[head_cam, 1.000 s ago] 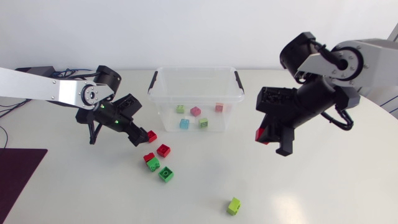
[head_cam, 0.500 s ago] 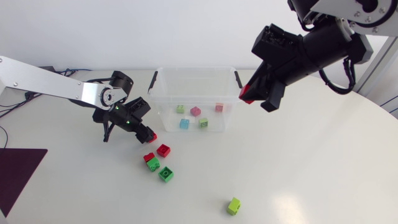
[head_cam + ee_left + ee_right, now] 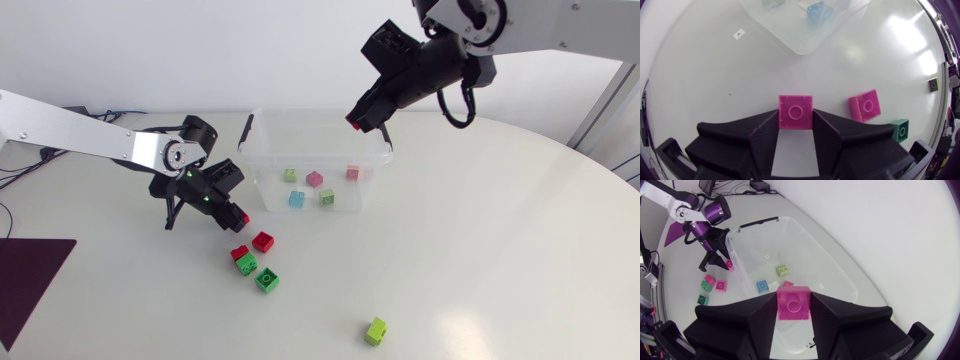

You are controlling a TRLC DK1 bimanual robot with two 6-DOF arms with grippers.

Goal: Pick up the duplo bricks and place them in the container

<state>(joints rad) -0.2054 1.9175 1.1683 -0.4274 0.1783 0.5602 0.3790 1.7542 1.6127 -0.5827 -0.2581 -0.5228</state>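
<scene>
My left gripper (image 3: pixel 237 212) is low on the table, left of the clear container (image 3: pixel 262 133), shut on a red brick (image 3: pixel 795 111) that rests on the tabletop; both fingers press its sides. My right gripper (image 3: pixel 357 119) hangs above the container's far right rim, shut on another red brick (image 3: pixel 793 301). Under it the container (image 3: pixel 805 250) holds several small bricks, among them a green one (image 3: pixel 782 270) and a blue one (image 3: pixel 762 286). Loose on the table are a red brick (image 3: pixel 263 241), a red-on-green pair (image 3: pixel 244 259), a green brick (image 3: pixel 266 279) and a lime brick (image 3: pixel 376 330).
The container has black handle clips (image 3: pixel 246 130) at both ends. In the left wrist view, a second red brick (image 3: pixel 864 105) and a green brick (image 3: pixel 899 130) lie just beside the fingers. A dark mat (image 3: pixel 25 285) lies at the table's left edge.
My right arm swung from the table's right side up and over to the container's far rim, still holding its red brick. My left gripper closed on the red brick beside the container.
</scene>
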